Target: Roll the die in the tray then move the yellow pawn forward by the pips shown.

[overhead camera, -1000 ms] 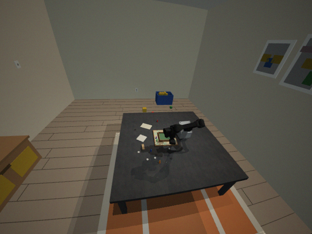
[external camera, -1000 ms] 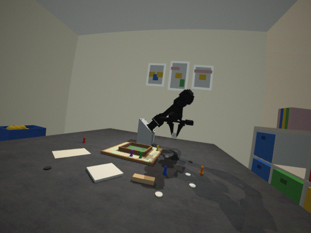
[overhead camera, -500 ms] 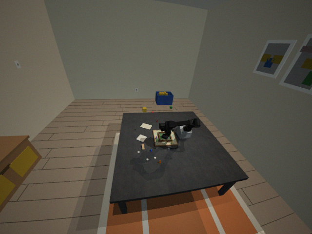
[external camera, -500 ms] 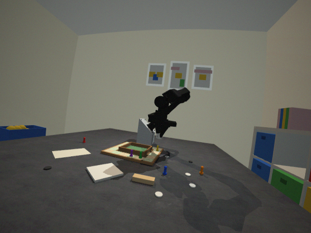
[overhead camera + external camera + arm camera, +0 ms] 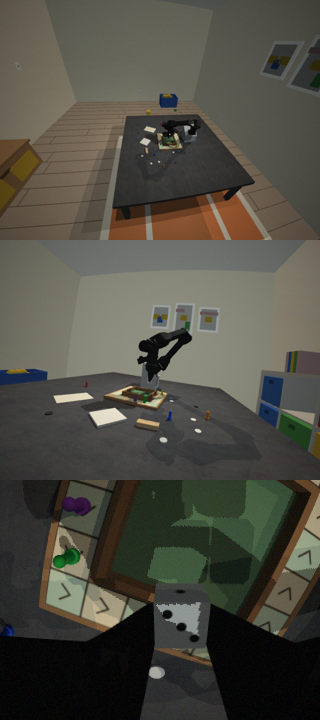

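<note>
My gripper (image 5: 179, 611) (image 5: 150, 379) (image 5: 168, 134) is shut on the white die (image 5: 180, 615), whose face towards the wrist camera shows three pips. It hangs above the near edge of the green felt tray (image 5: 200, 527) (image 5: 138, 391) (image 5: 169, 140), which has a brown wooden wall and sits in the middle of the game board (image 5: 121, 398) (image 5: 178, 147) (image 5: 66, 595). The yellow pawn (image 5: 162, 392) stands on the board's track at the right of the tray in the exterior view. A purple pawn (image 5: 76, 504) (image 5: 135, 397) and a green pawn (image 5: 66, 559) (image 5: 144, 399) stand on the track's front side.
Off the board on the dark table (image 5: 77, 446) stand a blue pawn (image 5: 169, 415), an orange pawn (image 5: 207, 415) and a red pawn (image 5: 86, 383). White discs (image 5: 163, 440), black discs (image 5: 48, 412), a wooden block (image 5: 147, 424), a card stack (image 5: 107, 416) and a sheet (image 5: 72, 397) lie around.
</note>
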Controlling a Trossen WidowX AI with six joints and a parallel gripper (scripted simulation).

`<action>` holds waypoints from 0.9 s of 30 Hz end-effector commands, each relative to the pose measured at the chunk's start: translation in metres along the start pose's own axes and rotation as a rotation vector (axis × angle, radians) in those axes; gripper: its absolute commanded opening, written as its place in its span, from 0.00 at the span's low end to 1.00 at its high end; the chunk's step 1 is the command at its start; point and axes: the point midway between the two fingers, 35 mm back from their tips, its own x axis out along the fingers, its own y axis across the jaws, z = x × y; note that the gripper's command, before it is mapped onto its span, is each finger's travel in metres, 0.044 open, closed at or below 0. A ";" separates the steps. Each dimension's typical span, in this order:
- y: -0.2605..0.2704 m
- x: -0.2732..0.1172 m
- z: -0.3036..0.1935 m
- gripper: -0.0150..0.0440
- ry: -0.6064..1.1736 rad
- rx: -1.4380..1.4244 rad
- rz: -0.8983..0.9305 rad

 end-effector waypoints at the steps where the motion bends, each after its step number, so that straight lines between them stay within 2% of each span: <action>1: -0.011 0.004 0.016 0.25 0.003 0.118 -0.002; 7: -0.029 0.011 0.039 0.25 0.014 0.314 -0.001; 13: -0.032 0.013 0.041 0.25 -0.003 0.337 -0.014; 27: -0.042 0.026 0.042 0.25 -0.425 0.339 -0.185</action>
